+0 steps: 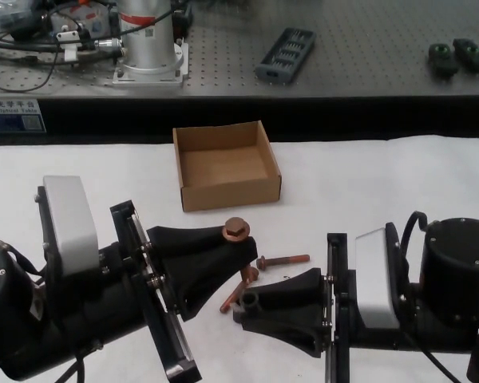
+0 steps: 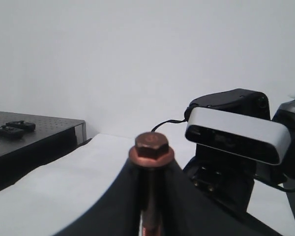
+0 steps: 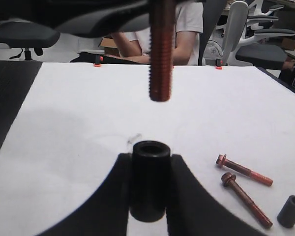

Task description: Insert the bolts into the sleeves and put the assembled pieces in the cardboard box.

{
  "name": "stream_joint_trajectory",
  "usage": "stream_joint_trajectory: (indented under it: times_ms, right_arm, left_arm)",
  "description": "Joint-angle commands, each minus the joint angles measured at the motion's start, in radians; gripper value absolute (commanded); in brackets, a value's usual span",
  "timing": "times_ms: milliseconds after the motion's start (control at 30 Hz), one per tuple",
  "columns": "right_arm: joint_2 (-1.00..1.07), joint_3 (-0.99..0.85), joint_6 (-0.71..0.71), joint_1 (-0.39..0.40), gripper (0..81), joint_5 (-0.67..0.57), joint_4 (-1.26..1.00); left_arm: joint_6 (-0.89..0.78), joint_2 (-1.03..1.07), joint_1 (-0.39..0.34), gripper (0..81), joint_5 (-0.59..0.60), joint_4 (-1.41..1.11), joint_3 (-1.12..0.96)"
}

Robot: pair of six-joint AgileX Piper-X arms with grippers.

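My left gripper (image 1: 238, 246) (image 2: 150, 177) is shut on a copper bolt (image 1: 236, 229) (image 2: 151, 147), head up and held upright. Its threaded shaft (image 3: 161, 54) hangs directly above a black sleeve (image 3: 148, 179) (image 1: 249, 302), with a clear gap between them. My right gripper (image 1: 252, 309) (image 3: 148, 189) is shut on that sleeve, which stands upright with its bore facing up. Two more copper bolts (image 3: 244, 170) (image 3: 247, 199) and a loose black sleeve (image 3: 290, 210) lie on the white table. The open cardboard box (image 1: 226, 165) sits farther back, with nothing visible inside.
One spare bolt (image 1: 283, 260) lies just beyond the grippers, another (image 1: 238, 291) right under them. A raised black perforated bench (image 1: 343, 56) with a metal post base (image 1: 149, 48) and black parts runs behind the box. White table spreads to either side of the box.
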Motion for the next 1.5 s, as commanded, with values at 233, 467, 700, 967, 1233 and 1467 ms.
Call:
stream_joint_trajectory:
  times_ms: [233,467,700,967,1233,1467]
  right_arm:
    - [0.002,-0.013,-0.003,-0.007,5.7,0.009,-0.049]
    - [0.002,-0.013,0.064,-0.007,5.7,0.012,-0.132]
    - [0.002,-0.013,0.088,-0.007,5.7,0.012,-0.142]
    - [0.002,-0.013,0.111,-0.007,5.7,0.012,-0.15]
    - [0.002,-0.013,0.152,-0.005,5.7,0.01,-0.165]
    - [0.002,-0.013,0.152,-0.005,5.7,-0.019,-0.165]
  left_arm:
    - [-0.002,0.0,0.001,0.6,0.008,-0.011,0.004]
    - [0.007,0.0,0.001,0.6,0.001,-0.011,0.01]
    - [0.007,0.0,0.001,0.6,0.001,-0.011,0.01]
    - [-0.02,0.0,0.0,0.6,0.001,-0.023,0.01]
    - [-0.029,0.0,0.0,0.6,-0.01,-0.029,0.01]
    - [-0.029,0.0,0.0,0.6,-0.026,-0.034,0.01]
